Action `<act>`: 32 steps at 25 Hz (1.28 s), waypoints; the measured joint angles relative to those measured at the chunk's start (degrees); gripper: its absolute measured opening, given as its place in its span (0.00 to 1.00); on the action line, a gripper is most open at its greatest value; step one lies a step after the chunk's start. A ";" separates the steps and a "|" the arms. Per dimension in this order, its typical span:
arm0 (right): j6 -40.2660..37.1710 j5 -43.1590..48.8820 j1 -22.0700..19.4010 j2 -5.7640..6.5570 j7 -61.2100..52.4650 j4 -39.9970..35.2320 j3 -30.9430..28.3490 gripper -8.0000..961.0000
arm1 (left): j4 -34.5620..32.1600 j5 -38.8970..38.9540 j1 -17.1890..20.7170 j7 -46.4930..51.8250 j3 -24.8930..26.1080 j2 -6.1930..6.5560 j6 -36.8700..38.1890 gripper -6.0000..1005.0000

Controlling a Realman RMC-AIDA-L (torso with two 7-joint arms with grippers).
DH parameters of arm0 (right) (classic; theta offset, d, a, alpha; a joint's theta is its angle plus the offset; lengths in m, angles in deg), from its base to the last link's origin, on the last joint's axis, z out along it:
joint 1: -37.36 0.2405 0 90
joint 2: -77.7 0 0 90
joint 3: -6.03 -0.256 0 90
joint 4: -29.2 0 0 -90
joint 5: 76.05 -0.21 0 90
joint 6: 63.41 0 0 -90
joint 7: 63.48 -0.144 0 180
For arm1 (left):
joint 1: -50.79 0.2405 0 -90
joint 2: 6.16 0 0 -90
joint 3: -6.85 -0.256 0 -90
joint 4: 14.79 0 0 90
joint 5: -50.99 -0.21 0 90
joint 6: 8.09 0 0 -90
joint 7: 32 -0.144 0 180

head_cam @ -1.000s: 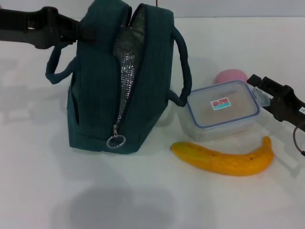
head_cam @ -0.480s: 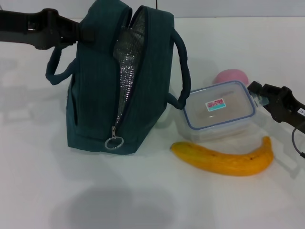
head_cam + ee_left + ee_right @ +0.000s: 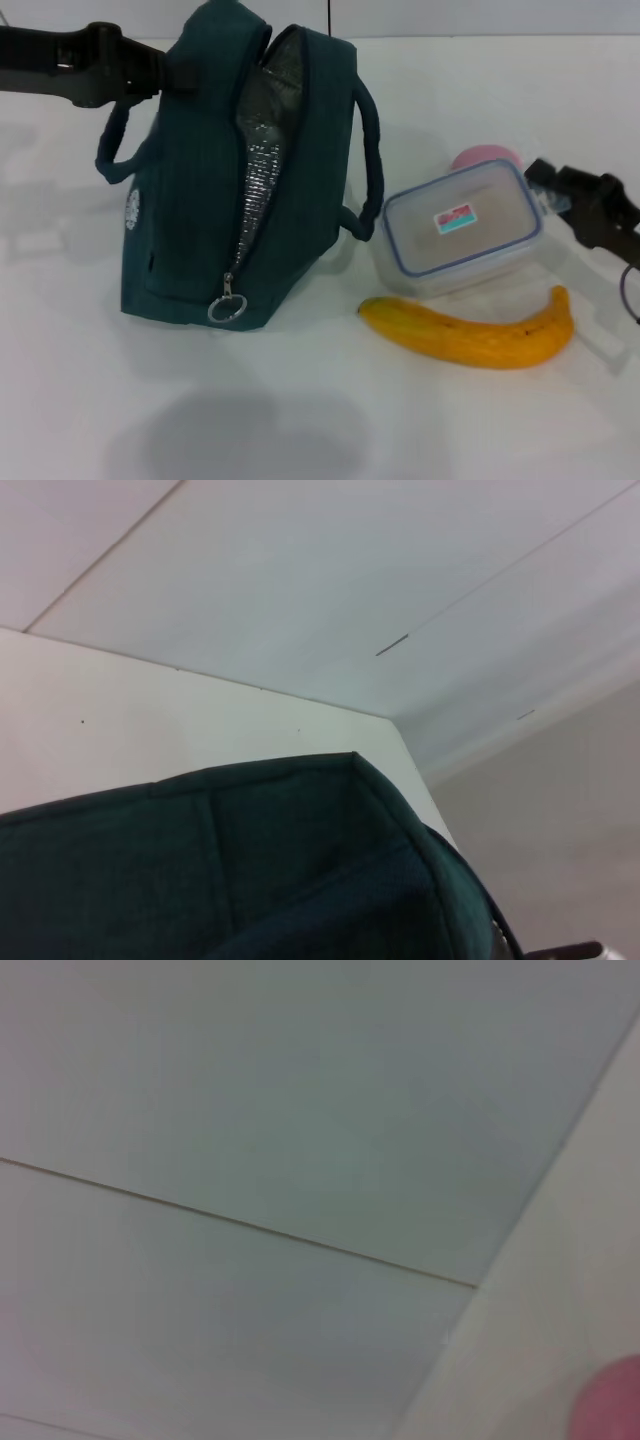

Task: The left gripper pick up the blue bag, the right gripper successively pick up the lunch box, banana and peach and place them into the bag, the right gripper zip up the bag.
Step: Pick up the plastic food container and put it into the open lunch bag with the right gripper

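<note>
- Head view: left gripper (image 3: 178,75) is clamping the blue bag (image 3: 240,180) at its top edge, mouth gaping; right gripper (image 3: 548,185) is gripping the lunch box (image 3: 458,228) by the end farthest from the bag. Banana (image 3: 470,330) is lying in front of the box, peach (image 3: 482,158) behind it.
- Left wrist view: bag fabric (image 3: 240,870) is filling the lower part of the frame; hold the mouth steady and open.
- Right wrist view: peach (image 3: 612,1400) is showing; lift the box level, clearing the handle.

Peach (image 3: 484,157): mostly hidden behind the lunch box (image 3: 460,227); in the right wrist view only a pink sliver (image 3: 610,1400), cut by the frame corner. Left gripper (image 3: 180,75): fingertips hidden against the blue bag (image 3: 230,190). Right gripper (image 3: 545,185): grip on the box's far end indistinct. Bag interior partly visible.
</note>
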 joint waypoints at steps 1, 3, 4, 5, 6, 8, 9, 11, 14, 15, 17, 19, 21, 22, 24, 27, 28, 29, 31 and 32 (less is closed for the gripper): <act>-1.10 -0.87 -0.39 0.00 0.32 -0.24 -0.07 0.09 | 0.00 0.02 0.02 -0.02 0.00 -0.07 -0.01 0.05; -3.25 -2.82 -1.04 0.01 0.90 -0.51 -0.14 0.09 | 0.00 0.01 0.05 -0.02 0.00 -0.24 -0.06 0.05; -4.04 -3.50 -1.23 0.01 1.02 -0.56 -0.14 0.09 | 0.00 -0.05 0.05 -0.02 0.00 -0.35 -0.09 0.05; -5.11 -4.42 -1.51 0.01 1.13 -0.62 -0.14 0.09 | 0.00 -0.15 0.05 -0.02 0.00 -0.41 -0.10 0.05; -5.92 -5.14 -1.68 0.03 1.16 -0.72 -0.14 0.09 | 0.00 -0.23 0.04 -0.02 -0.01 -0.45 -0.11 0.05; -7.41 -6.41 -1.94 0.07 1.14 -0.88 -0.14 0.09 | 0.00 -0.30 -0.11 -0.02 -0.09 -0.46 -0.13 0.05; -7.97 -6.98 -2.01 0.08 1.11 -0.89 -0.14 0.09 | 0.00 -0.32 -0.19 -0.02 -0.18 -0.47 -0.13 0.05; -9.77 -8.82 -2.10 0.11 0.97 -0.93 -0.14 0.09 | 0.00 -0.33 -0.29 0.01 -0.44 -0.53 -0.18 0.05; -13.80 -12.70 -2.08 0.34 0.42 -1.07 -0.14 0.09 | 0.00 -0.35 -0.43 0.17 -0.74 -0.69 -0.24 0.05; -15.12 -14.00 -1.98 0.43 0.18 -1.19 -0.14 0.09 | 0.00 -0.35 -0.50 0.21 -0.93 -0.74 -0.24 0.05; -17.63 -16.55 -1.73 0.56 -0.56 -2.08 -0.15 0.09 | 0.00 -0.35 -0.65 0.27 -1.19 -0.83 -0.25 0.05; -18.97 -18.11 -1.59 0.60 -1.69 -4.12 -0.15 0.09 | 0.00 -0.36 -0.79 0.30 -1.27 -0.96 -0.34 0.05; -19.23 -18.53 -1.13 0.50 -3.17 -6.59 -0.12 0.09 | 0.02 -0.39 -0.89 0.32 -1.38 -1.12 -0.54 0.05; -19.24 -18.55 -0.65 0.43 -3.67 -7.39 -0.01 0.10 | 0.04 -0.41 -0.96 0.33 -1.59 -1.22 -0.70 0.05; -19.29 -18.49 1.00 0.26 -4.58 -8.50 0.24 0.10 | 0.06 -0.44 -1.16 0.38 -2.25 -1.38 -1.02 0.05; -18.63 -18.12 4.18 0.11 -5.00 -8.60 1.25 0.10 | 0.09 -0.44 -1.35 0.43 -2.82 -1.69 -1.43 0.05; -18.06 -18.04 5.54 0.06 -5.02 -8.48 2.04 0.10 | 0.11 -0.44 -1.44 0.43 -2.95 -1.82 -1.58 0.05; -17.68 -17.99 6.44 0.00 -5.03 -8.40 2.65 0.10 | 0.13 -0.44 -1.49 0.44 -3.12 -1.86 -1.67 0.05; -16.68 -17.99 8.50 -0.14 -5.04 -8.30 4.06 0.11 | 0.17 -0.44 -1.66 0.44 -3.48 -1.95 -1.80 0.05; -16.14 -18.00 9.35 -0.18 -5.04 -8.31 4.57 0.11 | 0.19 -0.44 -1.81 0.44 -3.57 -1.99 -1.82 0.05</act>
